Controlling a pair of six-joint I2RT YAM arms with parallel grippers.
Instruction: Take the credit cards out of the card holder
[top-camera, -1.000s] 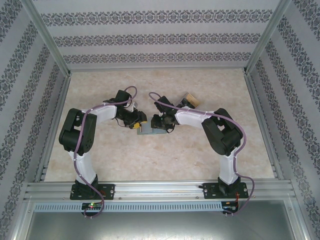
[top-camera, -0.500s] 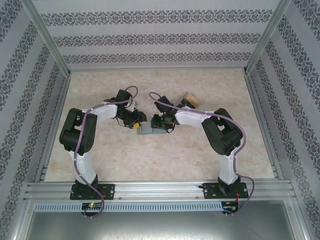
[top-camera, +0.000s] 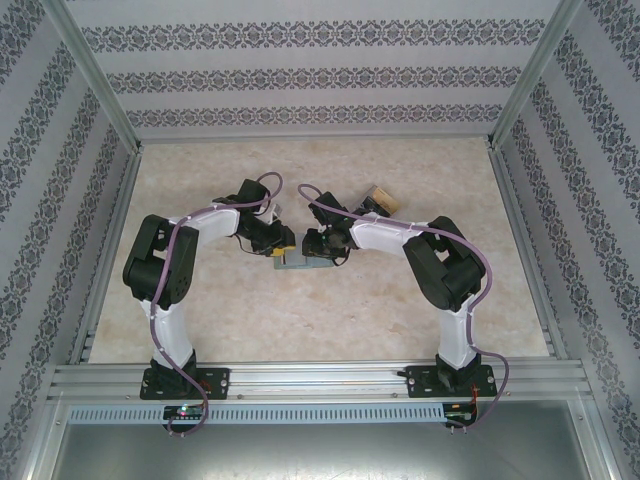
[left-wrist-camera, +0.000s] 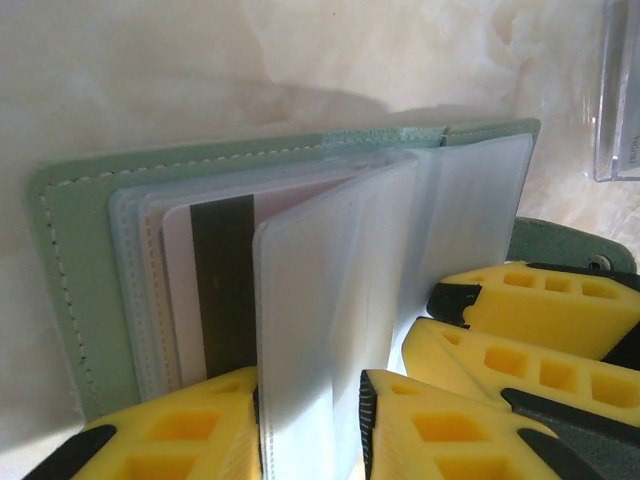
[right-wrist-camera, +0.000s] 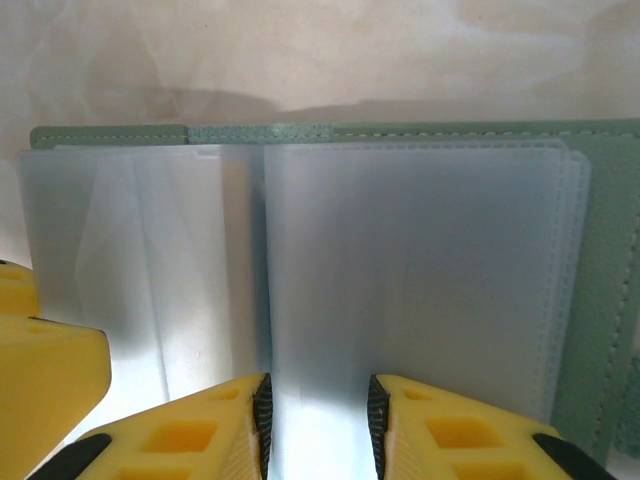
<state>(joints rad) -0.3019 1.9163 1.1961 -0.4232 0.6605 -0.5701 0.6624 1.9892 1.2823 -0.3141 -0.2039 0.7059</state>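
While lying open, sage-green card holder (left-wrist-camera: 70, 300), clear sleeves, left gripper (left-wrist-camera: 310, 420) and right gripper (right-wrist-camera: 320, 420) each straddling a sleeve

Both pincers crowd card holder (top-camera: 300, 262) at table (top-camera: 250, 320) centre, little gap between them. Box (top-camera: 383, 197) just behind right arm. Near and side table open.

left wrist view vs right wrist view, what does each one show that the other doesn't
Left wrist: a card with a dark stripe tucked in the clear sleeves, a clear plastic box at the upper right, and the holder's closure tab.

Right wrist: frosted sleeves with no card visible in them.

Both: the green card holder lying open on the marble table, with yellow fingers straddling a clear sleeve.
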